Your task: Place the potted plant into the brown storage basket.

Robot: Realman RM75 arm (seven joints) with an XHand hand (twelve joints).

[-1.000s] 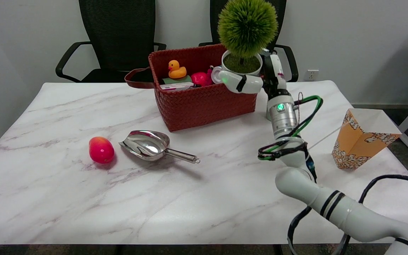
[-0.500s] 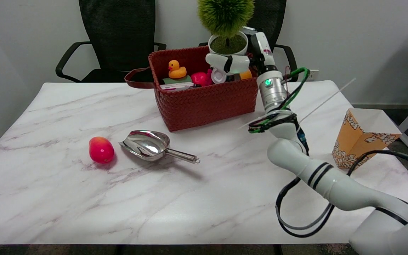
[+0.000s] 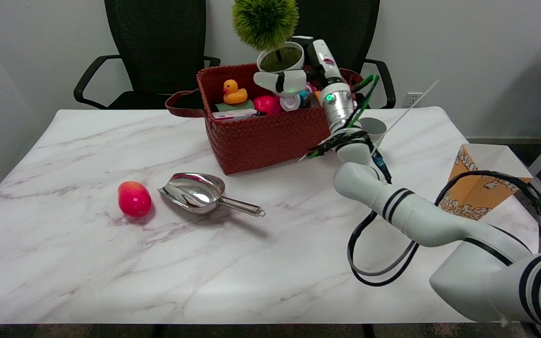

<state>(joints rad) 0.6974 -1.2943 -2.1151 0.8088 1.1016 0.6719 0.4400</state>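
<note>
The potted plant [image 3: 270, 33], a round green tuft in a white pot, is held tilted to the left by my right hand [image 3: 298, 75], whose fingers wrap the pot's front. It hangs over the middle of the brown woven storage basket [image 3: 270, 136], above the things inside. The basket stands at the back of the marble table and holds a yellow rubber duck [image 3: 234, 92], a pink item [image 3: 265, 104], a flat box and other small things. The pot's underside is hidden behind my fingers.
A red-yellow fruit [image 3: 134, 198] and a steel scoop [image 3: 201, 191] lie left of centre on the table [image 3: 111, 263]. A small white cup [image 3: 373, 129] stands right of the basket. An orange popcorn box [image 3: 475, 192] sits at the right edge. Two black chairs stand behind the table.
My right arm has carried the plant leftward and away from the basket's right end to above its middle. The white cup behind the arm has come into sight.
</note>
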